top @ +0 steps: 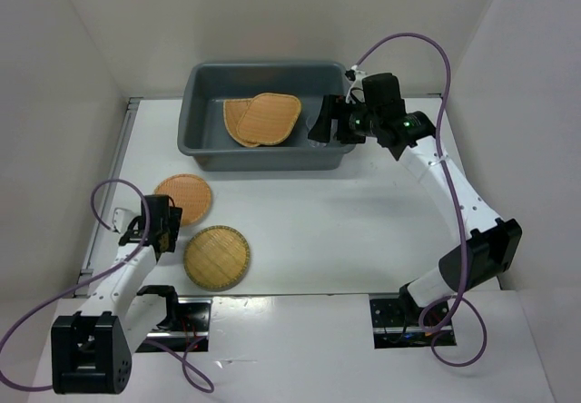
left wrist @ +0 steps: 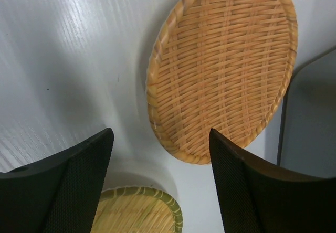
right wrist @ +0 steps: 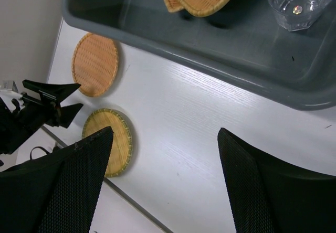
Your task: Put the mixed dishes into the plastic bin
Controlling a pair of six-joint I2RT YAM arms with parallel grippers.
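The dark grey plastic bin (top: 201, 140) stands at the back of the table. Two wicker trays, a fan-shaped one (top: 238, 117) and a rounded square one (top: 272, 117), lie overlapping inside it. A clear glass cup (right wrist: 296, 2) stands in the bin too. An orange round tray (top: 184, 198) and a green-rimmed round tray (top: 217, 258) lie flat on the table at front left. My left gripper (top: 163, 226) is open and empty, low beside both round trays (left wrist: 223, 70). My right gripper (top: 325, 120) is open and empty above the bin's right end.
White walls close in the table on the left, back and right. A metal rail (top: 109, 212) runs along the left edge. The right arm's purple cable (top: 436, 49) loops above the bin's right side. Bare white table (top: 363, 221) lies in front of the bin.
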